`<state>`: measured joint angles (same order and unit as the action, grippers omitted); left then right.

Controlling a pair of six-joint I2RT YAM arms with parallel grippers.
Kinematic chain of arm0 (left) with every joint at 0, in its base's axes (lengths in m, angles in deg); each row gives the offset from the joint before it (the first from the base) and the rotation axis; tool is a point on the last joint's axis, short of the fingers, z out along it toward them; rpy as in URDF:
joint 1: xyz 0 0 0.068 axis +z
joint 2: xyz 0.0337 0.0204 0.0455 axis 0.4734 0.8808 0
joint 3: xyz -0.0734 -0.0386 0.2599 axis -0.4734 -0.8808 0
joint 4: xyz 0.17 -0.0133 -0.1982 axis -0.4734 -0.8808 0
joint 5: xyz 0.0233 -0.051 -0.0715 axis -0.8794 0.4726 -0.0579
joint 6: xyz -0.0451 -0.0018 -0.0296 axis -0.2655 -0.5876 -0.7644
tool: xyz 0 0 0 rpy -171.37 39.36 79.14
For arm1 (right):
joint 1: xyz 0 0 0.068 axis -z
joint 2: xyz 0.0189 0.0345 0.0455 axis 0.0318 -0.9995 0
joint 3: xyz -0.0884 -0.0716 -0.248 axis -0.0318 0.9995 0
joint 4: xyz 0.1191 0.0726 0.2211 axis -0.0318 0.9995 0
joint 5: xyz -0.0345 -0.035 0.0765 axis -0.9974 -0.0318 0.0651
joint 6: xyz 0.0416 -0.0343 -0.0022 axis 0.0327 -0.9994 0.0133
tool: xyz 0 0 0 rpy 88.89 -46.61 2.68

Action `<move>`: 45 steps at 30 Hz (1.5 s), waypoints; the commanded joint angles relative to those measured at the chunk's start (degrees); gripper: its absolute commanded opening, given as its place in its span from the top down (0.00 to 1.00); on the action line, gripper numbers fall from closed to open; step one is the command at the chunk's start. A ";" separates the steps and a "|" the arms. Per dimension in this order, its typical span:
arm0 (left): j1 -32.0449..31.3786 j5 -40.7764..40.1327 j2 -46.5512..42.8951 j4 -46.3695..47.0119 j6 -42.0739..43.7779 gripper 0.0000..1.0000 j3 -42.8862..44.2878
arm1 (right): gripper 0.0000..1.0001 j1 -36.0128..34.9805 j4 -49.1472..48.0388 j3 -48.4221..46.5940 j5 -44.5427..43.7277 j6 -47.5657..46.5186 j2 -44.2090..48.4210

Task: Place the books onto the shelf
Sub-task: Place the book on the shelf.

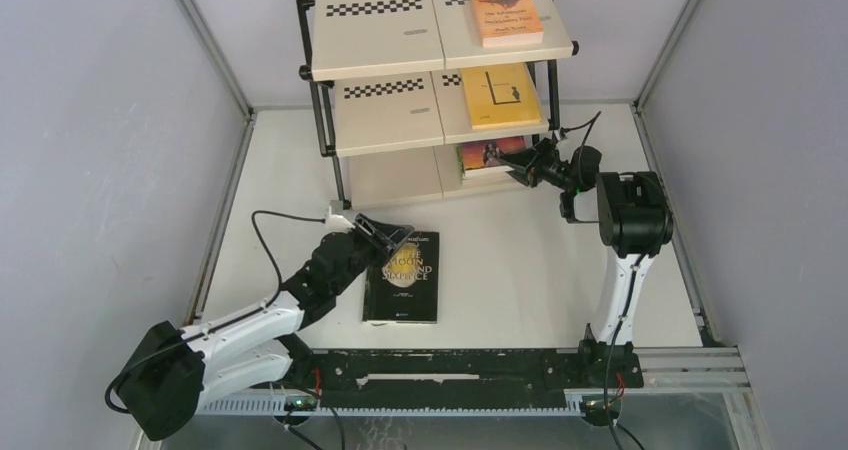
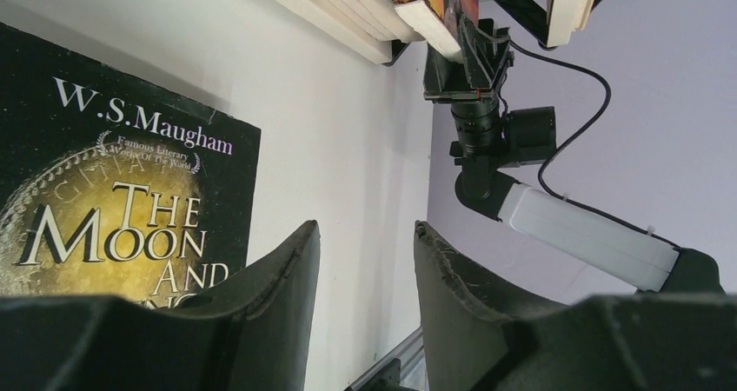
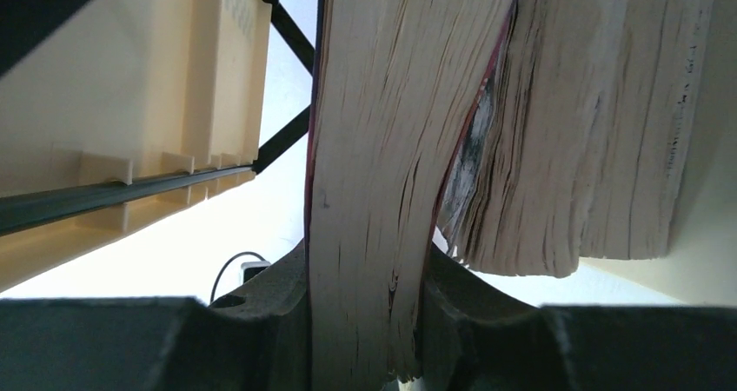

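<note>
The shelf (image 1: 385,55) stands at the back. An orange book (image 1: 505,10) lies on its top board and a yellow book (image 1: 500,95) on the middle board. At the bottom tier my right gripper (image 1: 522,170) is shut on the page edge of a red-covered book (image 3: 369,148), which lies on top of other books (image 3: 574,122). A black book with a moon (image 1: 403,275) lies flat on the table. My left gripper (image 1: 392,235) hovers over its top edge, open and holding nothing; in the left wrist view it (image 2: 365,235) sits to the right of the black book (image 2: 113,191).
The shelf's black frame posts (image 1: 325,120) stand at both ends of the boards. A cable (image 1: 262,245) trails beside the left arm. Grey walls close in the table on both sides, and a metal rail (image 1: 480,375) runs along the near edge.
</note>
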<state>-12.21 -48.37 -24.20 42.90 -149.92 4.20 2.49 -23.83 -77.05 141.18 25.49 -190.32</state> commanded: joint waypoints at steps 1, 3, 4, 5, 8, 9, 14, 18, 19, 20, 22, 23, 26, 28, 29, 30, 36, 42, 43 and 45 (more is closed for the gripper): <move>0.41 0.85 0.69 3.22 1.45 0.52 1.29 | 1.00 0.86 -1.81 -3.30 0.14 -3.71 0.87; 0.39 0.84 0.97 3.31 1.44 0.52 1.47 | 1.00 0.83 -0.78 -3.60 0.48 -4.10 0.64; 0.40 0.85 1.09 3.47 1.48 0.52 1.49 | 1.00 0.83 -0.38 -3.70 0.73 -4.22 0.53; 0.40 0.86 1.26 3.57 1.44 0.52 1.56 | 1.00 0.83 0.05 -3.72 0.86 -4.47 0.44; 0.39 0.82 1.44 3.70 1.45 0.53 1.75 | 1.00 0.75 2.29 -3.75 0.81 -5.83 0.60; 0.41 0.81 1.41 3.66 1.50 0.53 1.83 | 1.00 0.74 2.74 -3.75 0.73 -6.16 0.69; 0.40 0.65 1.35 3.69 1.45 0.53 1.78 | 0.94 0.56 3.11 -3.68 0.53 -6.25 0.44; 0.40 0.58 1.20 3.76 1.44 0.53 1.67 | 0.72 0.48 3.99 -3.75 0.30 -6.60 0.42; 0.45 0.58 1.14 3.75 1.44 0.53 1.67 | 0.65 0.48 4.09 -3.71 0.27 -6.71 0.50; 0.42 0.55 1.11 3.75 1.46 0.53 1.59 | 0.62 0.48 4.42 -3.72 0.18 -6.88 0.66; 0.45 0.59 1.06 3.73 1.44 0.53 1.50 | 0.54 0.50 5.25 -3.72 0.00 -7.44 1.05; 0.42 0.58 0.98 3.79 1.44 0.53 1.43 | 0.52 0.48 5.64 -3.74 -0.08 -7.67 1.23; 0.44 0.60 0.67 3.78 1.35 0.53 1.32 | 0.48 0.56 7.23 -3.66 -0.26 -8.40 1.88; 0.42 0.72 0.43 3.73 1.35 0.53 1.24 | 0.46 0.56 7.87 -3.43 -0.55 -8.76 2.29; 0.46 0.73 0.31 3.69 1.30 0.53 1.19 | 0.45 0.65 8.15 -3.34 -0.73 -8.91 2.56; 0.45 0.75 0.21 3.65 1.27 0.53 1.15 | 0.45 0.72 8.41 -3.12 -0.97 -9.05 2.80; 0.35 0.88 -0.56 3.48 1.05 0.53 0.72 | 0.43 0.92 10.66 -2.27 -1.25 -9.81 3.86; 0.31 1.25 -1.42 3.22 1.00 0.53 0.48 | 0.42 1.09 13.82 -0.77 -2.23 -11.62 5.44; 0.35 1.30 -1.58 3.19 1.07 0.53 0.37 | 0.42 1.16 14.17 -0.54 -2.28 -11.82 5.77; 0.35 1.43 -1.93 3.09 1.13 0.53 0.15 | 0.42 1.22 15.02 -0.06 -2.51 -12.44 6.36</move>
<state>-12.21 -48.20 -24.58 44.19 -149.92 4.20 2.82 -10.26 -78.05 140.50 16.31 -187.68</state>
